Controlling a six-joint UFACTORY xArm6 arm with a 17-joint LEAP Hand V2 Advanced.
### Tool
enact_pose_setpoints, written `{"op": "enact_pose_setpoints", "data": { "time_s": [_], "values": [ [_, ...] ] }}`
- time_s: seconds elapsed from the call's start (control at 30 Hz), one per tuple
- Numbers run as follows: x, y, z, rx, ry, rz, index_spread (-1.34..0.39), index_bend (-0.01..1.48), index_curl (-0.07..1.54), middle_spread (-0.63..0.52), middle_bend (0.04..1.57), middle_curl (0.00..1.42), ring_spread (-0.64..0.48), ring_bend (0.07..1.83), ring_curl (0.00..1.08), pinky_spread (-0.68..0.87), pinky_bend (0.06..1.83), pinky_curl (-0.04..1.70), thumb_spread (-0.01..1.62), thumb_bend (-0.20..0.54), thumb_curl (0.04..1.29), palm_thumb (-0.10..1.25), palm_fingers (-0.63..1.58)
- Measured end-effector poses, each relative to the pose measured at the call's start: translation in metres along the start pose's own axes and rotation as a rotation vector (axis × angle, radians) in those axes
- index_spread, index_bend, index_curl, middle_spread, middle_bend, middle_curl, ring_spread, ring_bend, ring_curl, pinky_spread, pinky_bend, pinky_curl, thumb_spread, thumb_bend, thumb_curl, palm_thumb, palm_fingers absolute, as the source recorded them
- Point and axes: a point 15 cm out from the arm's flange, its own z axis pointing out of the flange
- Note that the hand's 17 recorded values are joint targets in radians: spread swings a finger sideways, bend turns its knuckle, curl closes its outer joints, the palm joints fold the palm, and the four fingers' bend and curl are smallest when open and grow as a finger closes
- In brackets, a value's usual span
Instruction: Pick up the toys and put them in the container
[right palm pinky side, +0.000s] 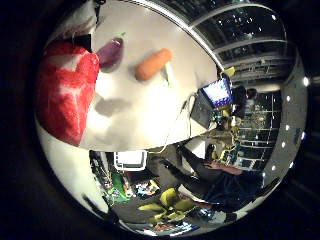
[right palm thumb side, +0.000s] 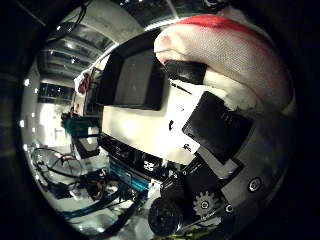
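A red and white marbled meat toy (right palm pinky side: 65, 90) fills the side of the little finger side palm view, close to the palm and above the white table (right palm pinky side: 140, 115). In the thumb side palm view my right hand (right palm thumb side: 170, 120) has white and black fingers (right palm thumb side: 222, 130) curled against the same meat toy (right palm thumb side: 240, 55). A purple eggplant toy (right palm pinky side: 110, 52) and an orange carrot toy (right palm pinky side: 153, 64) lie on the table beyond the meat toy, a little away from each other.
Past the table's edge stand a lit monitor (right palm pinky side: 216, 93) and cluttered room fittings. Yellow and dark objects (right palm pinky side: 165, 202) sit lower down, off the table. The thumb side palm view shows room shelving (right palm thumb side: 60, 110) behind the hand.
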Motion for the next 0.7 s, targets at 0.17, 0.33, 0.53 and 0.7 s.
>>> {"op": "enact_pose_setpoints", "data": {
  "time_s": [0.17, 0.33, 0.53, 0.7],
  "values": [
    [-0.088, -0.048, -0.033, 0.074, -0.036, -0.111, -0.22, 1.1, 0.73, -0.11, 1.28, 0.64, -0.18, 1.38, 0.57, -0.26, 1.2, 0.74, 1.05, -0.017, 0.43, 0.96, 1.23],
    [-0.166, -0.091, -0.03, 0.057, -0.074, -0.207, -0.22, 1.11, 0.72, -0.11, 1.28, 0.64, -0.18, 1.39, 0.56, -0.26, 1.19, 0.75, 1.05, -0.017, 0.43, 0.96, 1.22],
    [-0.219, -0.121, -0.009, 0.029, -0.092, -0.266, -0.23, 1.06, 0.69, -0.12, 1.25, 0.61, -0.19, 1.37, 0.55, -0.27, 1.19, 0.76, 1.05, -0.053, 0.43, 0.89, 1.16],
    [-0.234, -0.137, -0.001, -0.01, -0.088, -0.289, -0.43, 0.65, 0.56, -0.14, 0.82, 0.45, -0.11, 0.94, 0.42, -0.06, 0.91, 0.68, 1.05, -0.034, 0.4, 0.77, -0.14]
  ]
}}
